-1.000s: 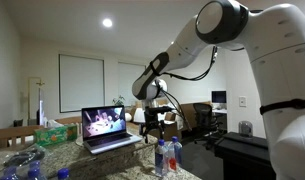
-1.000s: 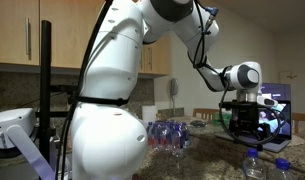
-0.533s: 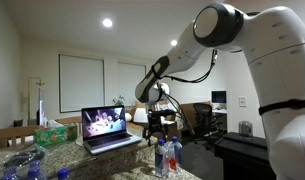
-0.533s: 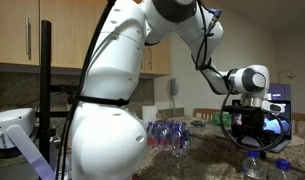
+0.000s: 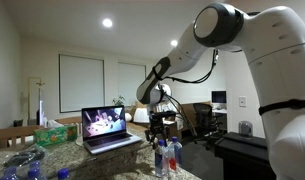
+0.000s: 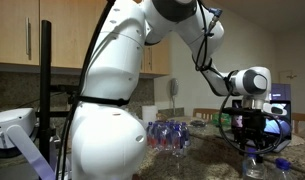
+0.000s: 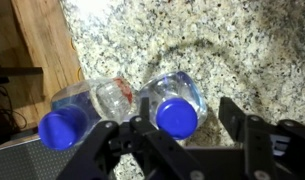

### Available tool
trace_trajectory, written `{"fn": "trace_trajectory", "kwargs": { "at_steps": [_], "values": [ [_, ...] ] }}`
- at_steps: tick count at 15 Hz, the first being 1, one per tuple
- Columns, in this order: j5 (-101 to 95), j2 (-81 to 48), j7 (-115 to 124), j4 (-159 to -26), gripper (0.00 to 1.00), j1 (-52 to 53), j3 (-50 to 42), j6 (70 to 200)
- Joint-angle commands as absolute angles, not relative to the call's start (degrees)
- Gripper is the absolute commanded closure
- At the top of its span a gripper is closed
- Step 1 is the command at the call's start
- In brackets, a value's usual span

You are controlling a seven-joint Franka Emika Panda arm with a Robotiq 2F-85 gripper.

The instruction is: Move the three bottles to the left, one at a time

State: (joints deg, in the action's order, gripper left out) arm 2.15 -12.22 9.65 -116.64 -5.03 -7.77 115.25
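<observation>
**A:** What has changed in an exterior view?

**B:** The gripper [image 5: 163,129] has sunk slightly. It is now just above the blue-capped bottles [image 5: 168,156] at lower centre, right of the laptop [image 5: 107,128].

**A:** And in an exterior view with the arm's white body up front?

**B:** The gripper [image 6: 255,138] has drifted right and down, over a bottle [image 6: 254,167] at lower right.

**A:** Wrist view?

**B:** The jaws are spread wide and straddle the right-hand bottle [image 7: 177,110], pinching nothing. A second bottle [image 7: 77,112] stands against it on the granite counter [image 7: 242,50]. I can't see the third. The next grasp looks close.

The claw [image 6: 254,142] has come down closer over the bottles [image 5: 167,157].
</observation>
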Motion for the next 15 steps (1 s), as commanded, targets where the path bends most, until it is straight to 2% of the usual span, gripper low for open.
{"fn": "trace_trajectory", "kwargs": {
  "at_steps": [1,4,7,15],
  "values": [
    [1.18,-10.03,12.24,-118.69,0.59,-4.95,-7.65,115.12],
    [0.38,-9.62,13.5,-118.54,0.79,-4.64,-7.56,114.61],
    [-1.03,-7.19,14.19,-119.05,0.86,-3.32,-6.63,112.75],
    [-3.77,4.12,20.55,-117.86,0.85,3.58,0.78,108.77]
  ]
}}
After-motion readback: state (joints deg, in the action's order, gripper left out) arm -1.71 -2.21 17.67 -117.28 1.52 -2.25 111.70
